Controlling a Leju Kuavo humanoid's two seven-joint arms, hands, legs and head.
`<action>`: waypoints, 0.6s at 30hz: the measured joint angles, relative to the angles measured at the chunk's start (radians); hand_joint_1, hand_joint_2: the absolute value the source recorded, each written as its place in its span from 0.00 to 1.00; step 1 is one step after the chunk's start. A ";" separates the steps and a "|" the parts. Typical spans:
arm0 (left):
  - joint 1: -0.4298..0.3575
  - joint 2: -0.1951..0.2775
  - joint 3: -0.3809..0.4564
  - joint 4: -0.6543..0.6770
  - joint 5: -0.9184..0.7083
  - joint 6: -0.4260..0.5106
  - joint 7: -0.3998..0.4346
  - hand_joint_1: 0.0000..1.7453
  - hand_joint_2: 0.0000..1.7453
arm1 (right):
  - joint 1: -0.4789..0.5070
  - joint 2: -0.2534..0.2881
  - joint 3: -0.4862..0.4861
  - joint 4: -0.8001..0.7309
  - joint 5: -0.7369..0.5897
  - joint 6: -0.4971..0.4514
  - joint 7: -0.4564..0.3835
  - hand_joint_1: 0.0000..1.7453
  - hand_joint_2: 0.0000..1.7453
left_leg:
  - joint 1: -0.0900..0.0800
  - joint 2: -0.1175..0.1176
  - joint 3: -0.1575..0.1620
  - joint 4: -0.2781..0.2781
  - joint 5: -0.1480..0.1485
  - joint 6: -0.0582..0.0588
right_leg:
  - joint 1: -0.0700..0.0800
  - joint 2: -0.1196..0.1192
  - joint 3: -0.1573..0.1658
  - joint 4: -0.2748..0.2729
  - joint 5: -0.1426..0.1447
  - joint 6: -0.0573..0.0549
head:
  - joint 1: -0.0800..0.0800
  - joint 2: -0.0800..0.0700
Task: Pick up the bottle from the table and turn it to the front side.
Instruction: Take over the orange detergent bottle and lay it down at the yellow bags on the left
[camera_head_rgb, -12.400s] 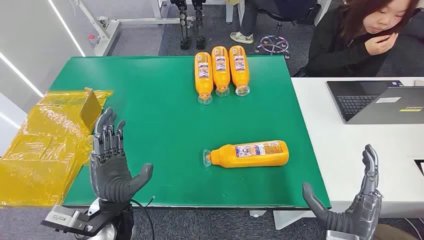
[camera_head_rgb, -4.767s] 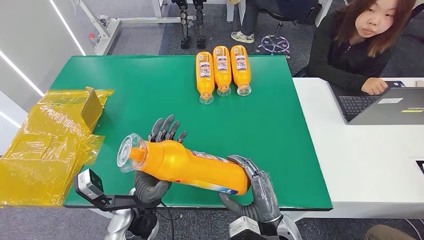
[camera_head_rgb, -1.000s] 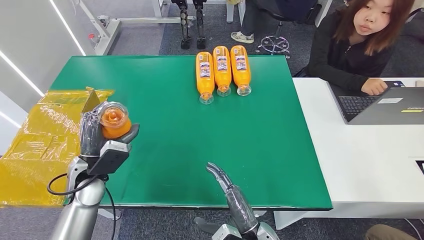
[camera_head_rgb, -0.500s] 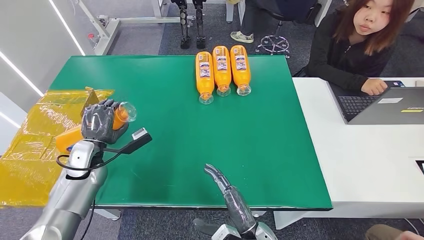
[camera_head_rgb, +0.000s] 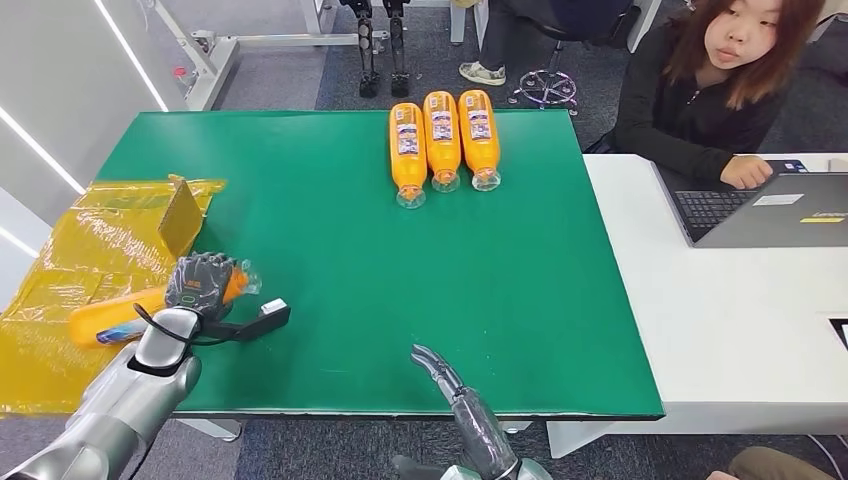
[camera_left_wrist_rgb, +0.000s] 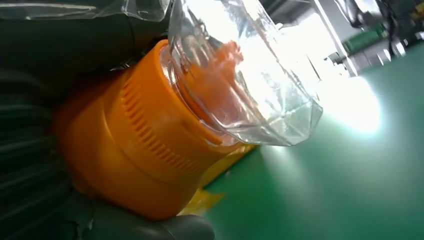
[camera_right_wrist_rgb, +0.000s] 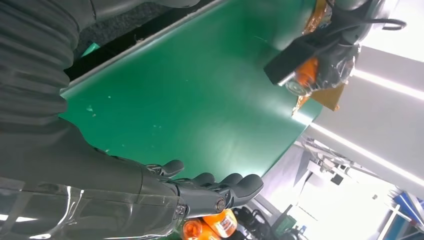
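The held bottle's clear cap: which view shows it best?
The left wrist view: the clear cap sits close up over the orange neck. The head view shows it small beside the left hand; the right wrist view shows it distant and blurred.

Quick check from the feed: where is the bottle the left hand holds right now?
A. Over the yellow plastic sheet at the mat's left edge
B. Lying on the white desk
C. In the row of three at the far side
A: the left hand grips the bottle near its cap, body over the yellow plastic sheet.
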 joint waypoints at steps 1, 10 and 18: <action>0.000 0.006 -0.013 0.009 0.000 -0.012 0.002 0.13 1.00 | 0.001 -0.005 0.003 -0.001 -0.003 -0.002 0.000 0.00 1.00 | 0.000 0.000 0.000 0.000 0.000 0.000 | 0.000 0.000 0.000 0.000 0.000 0.000 | 0.000 0.000; 0.001 0.061 -0.056 0.042 0.006 -0.033 0.026 0.00 1.00 | 0.005 -0.025 0.023 -0.011 -0.009 0.004 0.004 0.00 1.00 | 0.000 0.000 0.002 0.000 0.000 0.000 | 0.000 0.000 0.001 0.001 0.000 0.000 | 0.000 0.000; 0.010 0.083 -0.059 0.049 0.009 -0.009 0.029 0.00 1.00 | 0.003 -0.029 0.024 -0.017 -0.010 0.022 0.006 0.00 1.00 | 0.000 0.000 0.002 0.000 0.001 -0.002 | 0.000 0.000 0.001 0.003 0.000 -0.001 | 0.000 0.000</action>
